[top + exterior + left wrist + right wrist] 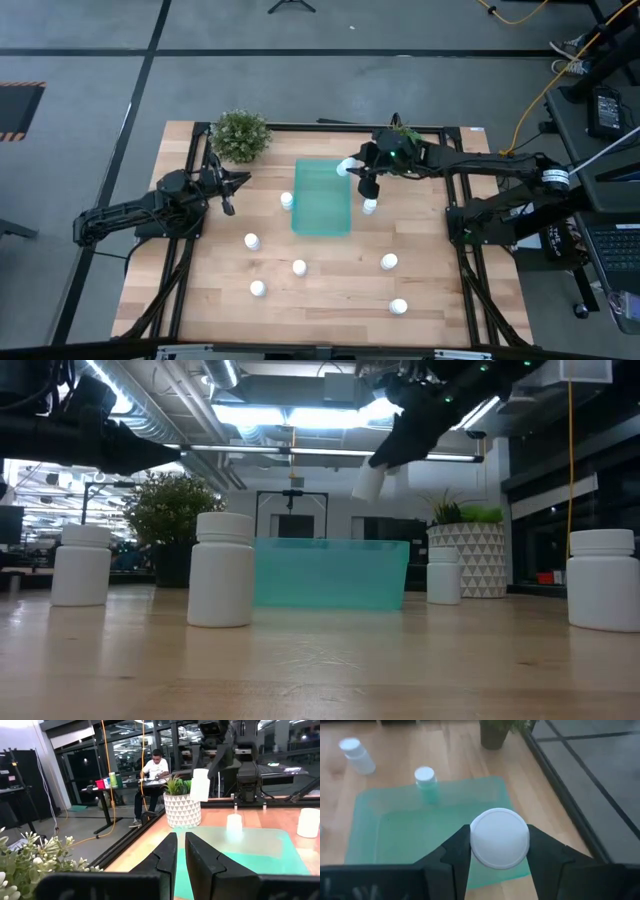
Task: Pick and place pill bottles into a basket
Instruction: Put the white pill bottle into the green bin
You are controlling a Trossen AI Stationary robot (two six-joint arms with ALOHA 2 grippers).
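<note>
Count from high view: 8 pill bottles total, 1 basket (322,205), 2 plants, 2 arms.

L to R: left gripper (232,190) hangs over the table's left part, near the bushy plant (241,134) at the back-left corner, holding nothing; left wrist view shows its fingers (167,855) pressed nearly together, only a thin slit btwn them. Next, bottle by basket's left edge (287,200), then 3 in the front-left area: (252,241), (258,289), (299,267). The teal basket sits mid-table; nothing lies inside it. Held bottle (346,167) is in the right gripper (352,168), over the basket's back-right corner, well above it. Right wrist view shows its cap (500,838) clamped btwn the two fingers, basket directly below. Bottle by basket's right edge (369,206) stands on the wood. Front-right: 2 more, (389,262) and (398,307).

Hard to see: potted plant w/ patterned white pot (467,557) is mostly covered by the right arm in high view; low view shows it plainly. Low view catches only 5 bottles, incl. the tilted held one (370,481); rest are out of frame or hidden. Left wrist view alone shows a seated person (155,768) at a desk beyond the table.
</note>
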